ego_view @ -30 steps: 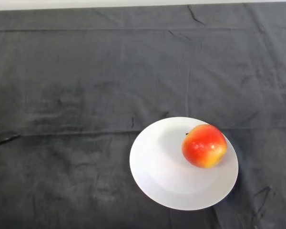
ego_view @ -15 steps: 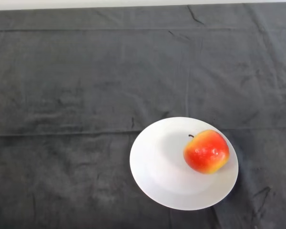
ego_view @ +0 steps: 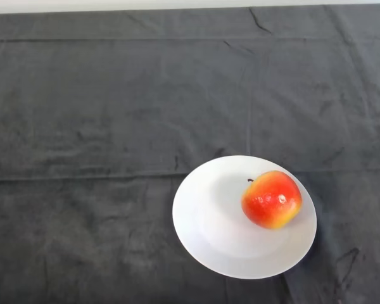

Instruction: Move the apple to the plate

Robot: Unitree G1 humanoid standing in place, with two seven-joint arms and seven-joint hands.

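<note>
On my left, all I see is the dark cloth (ego_view: 82,126) that covers the worktop. It has soft folds and long lines in it. One line runs across near the far edge, and one more runs across the middle. A thin pale strip shows along the very top, past the cloth.

My robot hand does not show here at all, so I cannot tell if it is open or closed.

Going to the right, I come to the plate (ego_view: 202,221). It is white and round, and it lies flat on the cloth, low in my view and a bit right of the middle.

The apple (ego_view: 272,199) sits on the plate, on its right side, near the rim. It is red with some yellow low down. It leans over, so its small dark stem points up and to the left.

Further right, the cloth has a few more small creases.
</note>
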